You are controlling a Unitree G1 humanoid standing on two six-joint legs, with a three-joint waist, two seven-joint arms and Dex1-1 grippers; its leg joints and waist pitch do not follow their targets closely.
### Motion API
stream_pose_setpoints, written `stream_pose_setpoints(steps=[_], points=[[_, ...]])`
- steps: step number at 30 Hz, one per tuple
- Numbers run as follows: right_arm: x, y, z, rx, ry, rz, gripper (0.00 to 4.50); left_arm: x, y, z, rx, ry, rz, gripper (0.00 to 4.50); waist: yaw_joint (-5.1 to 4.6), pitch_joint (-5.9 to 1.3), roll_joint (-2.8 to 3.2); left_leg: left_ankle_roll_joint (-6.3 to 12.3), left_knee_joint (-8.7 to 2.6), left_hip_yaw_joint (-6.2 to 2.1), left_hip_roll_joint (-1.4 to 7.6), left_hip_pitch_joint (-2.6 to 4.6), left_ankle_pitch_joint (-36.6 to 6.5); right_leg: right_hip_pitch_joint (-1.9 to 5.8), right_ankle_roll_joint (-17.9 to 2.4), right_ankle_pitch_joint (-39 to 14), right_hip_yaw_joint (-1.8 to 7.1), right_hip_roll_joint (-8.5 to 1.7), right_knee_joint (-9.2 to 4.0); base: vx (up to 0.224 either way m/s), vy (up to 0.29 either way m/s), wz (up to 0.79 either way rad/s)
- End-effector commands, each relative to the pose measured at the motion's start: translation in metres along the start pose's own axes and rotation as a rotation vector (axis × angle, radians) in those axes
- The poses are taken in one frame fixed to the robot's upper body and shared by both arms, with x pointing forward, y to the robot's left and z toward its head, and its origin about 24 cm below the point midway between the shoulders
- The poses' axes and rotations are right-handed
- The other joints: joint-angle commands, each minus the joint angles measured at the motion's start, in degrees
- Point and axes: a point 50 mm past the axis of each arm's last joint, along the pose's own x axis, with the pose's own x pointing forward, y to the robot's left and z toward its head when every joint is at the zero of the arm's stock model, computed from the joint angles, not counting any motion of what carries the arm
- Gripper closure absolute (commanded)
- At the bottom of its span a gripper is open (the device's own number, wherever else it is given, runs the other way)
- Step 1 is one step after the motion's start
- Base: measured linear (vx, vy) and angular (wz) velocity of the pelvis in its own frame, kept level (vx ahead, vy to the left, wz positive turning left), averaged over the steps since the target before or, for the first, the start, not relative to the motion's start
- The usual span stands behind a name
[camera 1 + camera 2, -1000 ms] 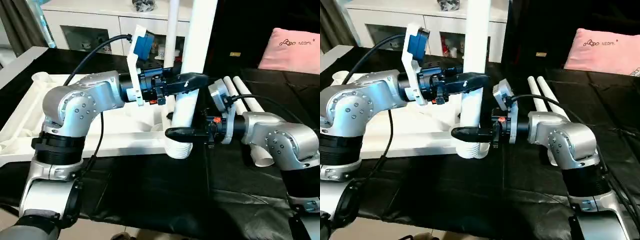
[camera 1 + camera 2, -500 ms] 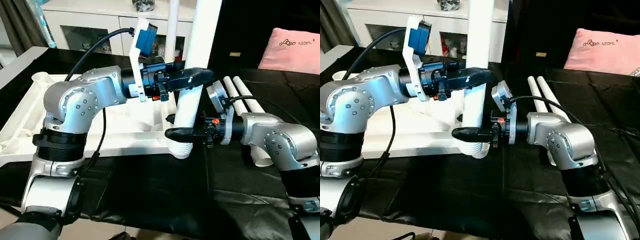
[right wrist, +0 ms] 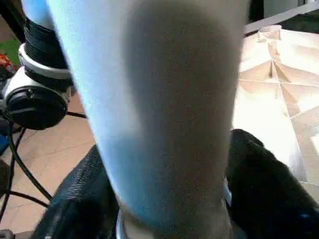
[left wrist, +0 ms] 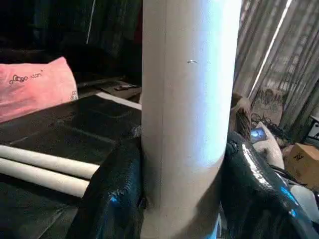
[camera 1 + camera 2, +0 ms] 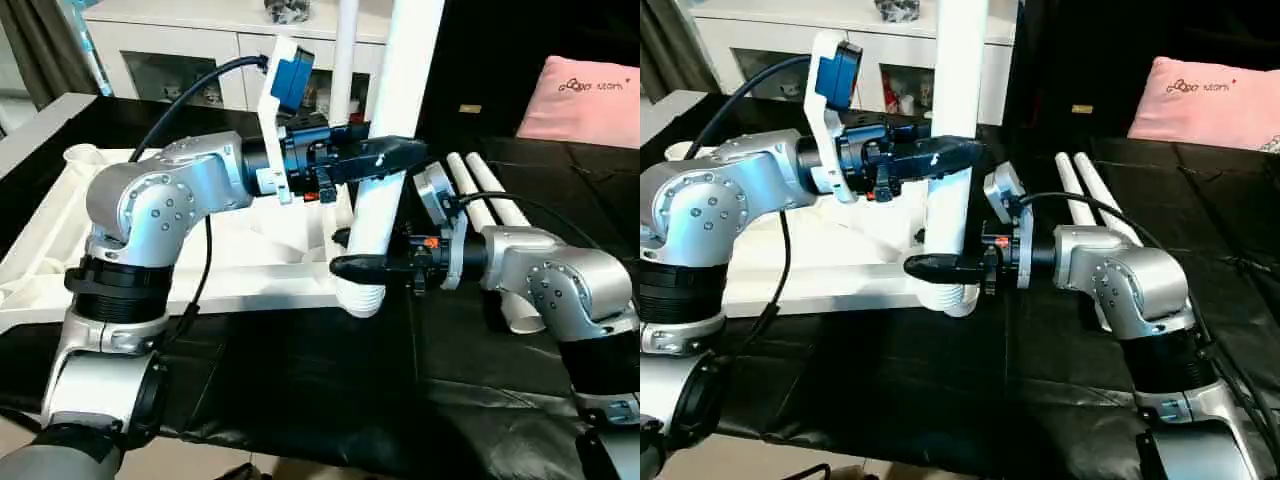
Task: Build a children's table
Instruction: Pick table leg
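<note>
The left gripper (image 5: 392,156) has its jaws clamped around the upright table leg (image 5: 402,95) partway up; the right gripper (image 5: 352,266) straddles the same leg low down, just above its ribbed foot, jaws close at either side, though whether they press it cannot be told. The leg is held at the near corner socket of the upturned tabletop (image 5: 60,215). The hollow plastic tube looks light, stiff and slick, so two spread grips suit it. Beyond the right gripper two spare legs (image 5: 490,195) lie on the black cloth; a fitted leg (image 5: 343,60), a cabinet (image 5: 190,50) and a pink pillow (image 5: 590,100) stand behind, clear of the work.
</note>
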Motion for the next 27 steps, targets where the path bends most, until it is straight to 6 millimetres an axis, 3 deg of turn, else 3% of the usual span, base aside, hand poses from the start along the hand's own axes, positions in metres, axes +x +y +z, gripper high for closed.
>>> stream_pose_setpoints(steps=[1,9,15,17,22,23,24,25,27], points=[[-0.005,-0.001,0.003,-0.003,-0.024,-0.015,1.97,0.001,-0.005,0.005,0.024,0.000,-0.034,2.68,0.30,-4.31,-0.13,1.10,-3.66,-0.71,2.41,0.23,-1.69,4.05,-13.64,-6.37,2.40,-4.22,-3.09,0.000,0.000,0.00],[-0.004,-0.001,0.002,-0.001,-0.029,-0.009,2.37,0.001,-0.005,0.006,0.028,0.002,-0.039,2.68,0.33,-4.32,-0.08,0.98,-3.63,-0.69,2.30,0.13,-1.81,4.14,-13.67,-6.21,2.42,-4.22,-3.11,0.000,0.000,0.00],[-0.003,-0.001,0.002,-0.006,-0.032,-0.008,2.43,0.001,-0.007,0.010,0.020,-0.027,-0.064,2.68,0.33,-4.32,0.02,0.79,-3.65,-0.71,2.34,0.20,-2.17,4.10,-13.79,-6.21,2.40,-4.22,-3.15,0.000,0.000,0.00],[-0.003,-0.001,0.002,-0.008,-0.036,-0.006,2.44,0.001,-0.009,0.012,0.006,-0.043,-0.074,2.12,0.37,-4.35,0.08,0.75,-3.65,-0.74,2.36,0.22,-2.02,4.11,-13.95,-5.85,2.38,-4.22,-3.01,0.000,0.000,0.00],[-0.003,-0.001,0.002,-0.012,-0.050,-0.007,2.49,0.002,-0.013,0.021,-0.048,-0.132,-0.122,1.77,0.44,-4.35,-0.14,1.15,-3.58,-0.66,2.29,0.14,-2.02,4.20,-14.69,-5.20,2.37,-4.21,-2.99,0.000,0.000,0.00],[-0.003,-0.002,0.002,-0.011,-0.059,-0.013,2.50,0.004,-0.015,0.022,-0.064,-0.174,-0.129,1.55,0.50,-4.37,-0.57,1.38,-3.57,-0.63,2.29,0.09,-1.89,4.25,-14.61,-5.54,2.39,-4.28,-3.05,0.000,0.000,0.00],[-0.003,-0.002,0.001,-0.010,-0.062,-0.016,2.50,0.004,-0.015,0.023,-0.067,-0.188,-0.131,1.55,0.58,-4.31,-0.46,1.37,-3.55,-0.65,2.30,0.07,-2.01,4.21,-14.59,-5.90,2.37,-4.32,-3.06,0.000,0.000,0.00],[-0.002,-0.002,0.001,-0.008,-0.069,-0.018,2.51,0.005,-0.016,0.023,-0.068,-0.202,-0.133,1.44,0.61,-4.33,-1.04,1.62,-3.55,-0.55,2.30,0.05,-1.81,4.23,-14.40,-6.26,2.41,-4.34,-3.18,0.000,0.000,0.00],[0.001,-0.003,0.000,0.001,-0.101,-0.028,2.51,0.007,-0.020,0.027,-0.063,-0.272,-0.134,1.18,0.83,-4.27,-0.81,1.74,-3.51,-0.63,2.34,-0.06,-1.72,4.15,-14.11,-7.30,2.38,-4.51,-3.21,0.000,0.000,0.00]])
